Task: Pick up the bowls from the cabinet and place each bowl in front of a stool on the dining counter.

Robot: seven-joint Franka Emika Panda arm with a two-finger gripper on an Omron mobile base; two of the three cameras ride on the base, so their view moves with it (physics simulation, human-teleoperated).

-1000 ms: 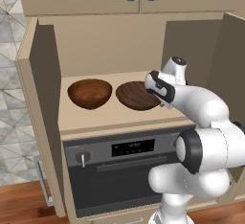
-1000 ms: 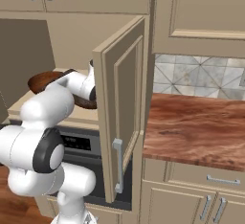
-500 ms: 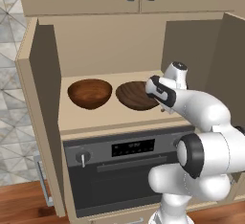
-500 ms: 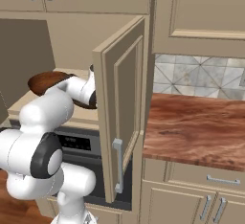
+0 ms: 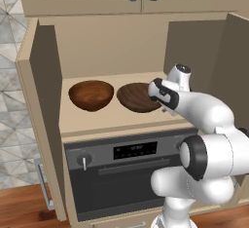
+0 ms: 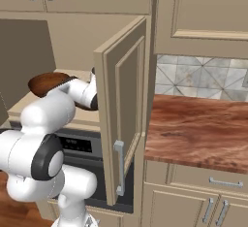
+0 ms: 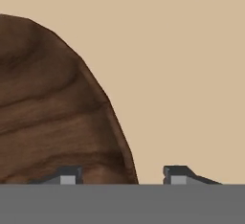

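Two doors of the cabinet (image 5: 44, 124) stand swung open, one at each side, exposing a plain tan shelf (image 5: 97, 117) directly above a black oven (image 5: 126, 173). To the right, seen from the right base view, a reddish-brown tabletop (image 6: 198, 124) runs under a tiled backsplash; no stool in sight from here.

Both bowls sit on the shelf side by side, close but apart. Left bowl (image 5: 91, 95) untouched. Right bowl (image 5: 138, 97) has the arm reaching in at its right rim.

Claw (image 7: 122, 175) is at that rim. In the hand view the two fingertips are spread: one tip (image 7: 67, 174) lies over the dark wood of the bowl, the other over bare shelf, with the rim edge running between them. So claw is wide, straddling the rim, not gripping anything.

Step in hand, by my reading: approach to grasp the first bowl, the right one. Nothing lifted yet; task barely begun.

Next move calls for a little more advance so the rim seats deep between the fingers, then closing, then a lift clear of the shelf and a withdrawal that avoids the right door.

Risk: shallow pinch on a curved wall may slip.
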